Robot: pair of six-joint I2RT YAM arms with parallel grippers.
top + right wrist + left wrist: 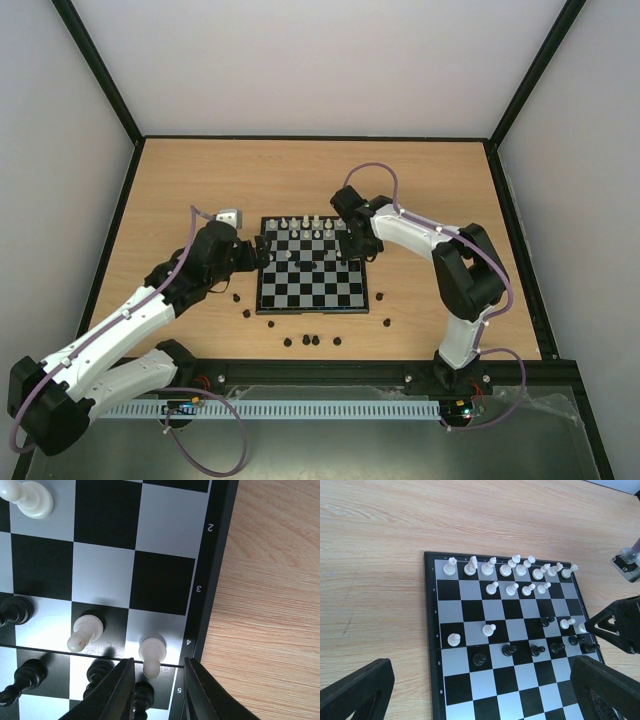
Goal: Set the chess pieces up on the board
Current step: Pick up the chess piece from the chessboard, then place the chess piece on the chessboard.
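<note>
Board (320, 290): mid-tabletop (200, 190), between the two arms.
White chess pieces (507, 569): sixteen, all on the board: eight on the back rank, four on the second, four further out.
Black chess pieces (508, 650): seven on the board, nine on the wood beside it.
Left gripper (482, 687): wide apart, empty, over the board's left edge.
Right gripper (155, 680): fingers apart, straddling an edge-file white pawn (151, 652), with gaps on both sides.
</note>
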